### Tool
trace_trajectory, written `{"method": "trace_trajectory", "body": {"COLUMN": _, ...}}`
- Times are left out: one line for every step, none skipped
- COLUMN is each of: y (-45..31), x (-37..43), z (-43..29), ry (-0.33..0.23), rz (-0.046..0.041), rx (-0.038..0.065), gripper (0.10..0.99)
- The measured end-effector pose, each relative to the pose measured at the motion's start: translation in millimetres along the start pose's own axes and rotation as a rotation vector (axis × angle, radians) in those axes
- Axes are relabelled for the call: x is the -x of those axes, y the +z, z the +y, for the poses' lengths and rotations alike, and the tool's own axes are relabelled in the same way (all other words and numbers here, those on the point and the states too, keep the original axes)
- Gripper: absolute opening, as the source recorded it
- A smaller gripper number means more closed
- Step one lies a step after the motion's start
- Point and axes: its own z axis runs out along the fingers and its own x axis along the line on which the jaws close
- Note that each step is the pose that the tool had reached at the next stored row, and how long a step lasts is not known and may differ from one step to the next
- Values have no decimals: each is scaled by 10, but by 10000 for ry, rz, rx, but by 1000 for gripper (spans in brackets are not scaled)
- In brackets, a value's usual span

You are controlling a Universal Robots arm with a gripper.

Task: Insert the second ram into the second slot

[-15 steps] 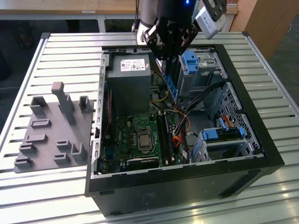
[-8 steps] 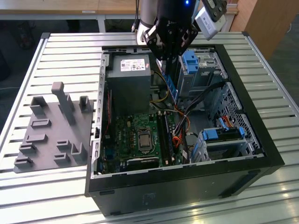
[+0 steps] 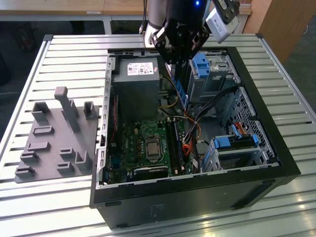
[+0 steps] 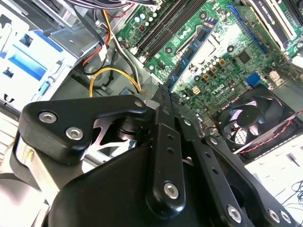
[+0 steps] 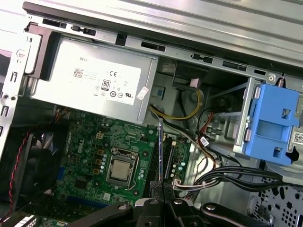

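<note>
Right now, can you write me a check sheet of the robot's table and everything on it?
Surface: slatted metal table, holding an open computer case.
Job's things: second ram hangs over the motherboard, not in a slot.
Clutter: grey peg tray at the exterior view's left.
Tool: tool shut on the ram.
Cables: yellow and black cables loose inside the case.
Surroundings: wooden panel behind the table.

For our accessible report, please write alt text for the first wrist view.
The hand holds the second ram edge-on over the memory slots of a green motherboard, inside an open computer case. A grey power supply and a blue bracket are also in the case.
</note>
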Motion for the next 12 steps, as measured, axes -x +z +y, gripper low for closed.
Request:
{"method": "trace_trajectory", "body": {"y": 1, "x": 0, "z": 0, "ry": 59, "rz": -2, "rx": -1, "gripper": 114}}
{"method": "trace_trajectory", "body": {"y": 1, "x": 0, "z": 0, "ry": 142, "rz": -5, "rx": -1, "gripper": 114}}
{"method": "trace_trajectory", "body": {"y": 3, "x": 0, "z": 0, "ry": 236, "rz": -8, "rx": -1, "gripper": 114}}
{"method": "trace_trajectory", "body": {"y": 4, "x": 0, "z": 0, "ry": 349, "rz": -12, "rx": -4, "gripper": 114}}
{"method": "trace_trajectory", "body": {"y": 6, "x": 0, "z": 0, "ry": 474, "rz": -16, "rx": -7, "gripper": 114}}
{"method": "trace_trajectory", "body": {"y": 8, "x": 0, "z": 0, "ry": 612, "rz": -20, "rx": -13, "gripper": 114}}
{"method": "trace_trajectory", "body": {"y": 10, "x": 0, "z": 0, "ry": 749, "rz": -23, "rx": -20, "gripper": 114}}
{"method": "trace_trajectory", "body": {"y": 12, "x": 0, "z": 0, "ry": 901, "rz": -28, "rx": -26, "gripper": 114}}
{"method": "trace_trajectory", "body": {"y": 15, "x": 0, "z": -1, "ry": 1057, "rz": -32, "rx": -35, "gripper": 114}}
{"method": "trace_trajectory", "body": {"y": 18, "x": 0, "z": -1, "ry": 1217, "rz": -35, "rx": -46, "gripper": 114}}
{"method": "trace_trajectory", "body": {"y": 21, "x": 0, "z": -1, "ry": 1375, "rz": -39, "rx": -56, "gripper": 114}}
{"method": "trace_trajectory", "body": {"y": 24, "x": 0, "z": -1, "ry": 1536, "rz": -43, "rx": -67, "gripper": 114}}
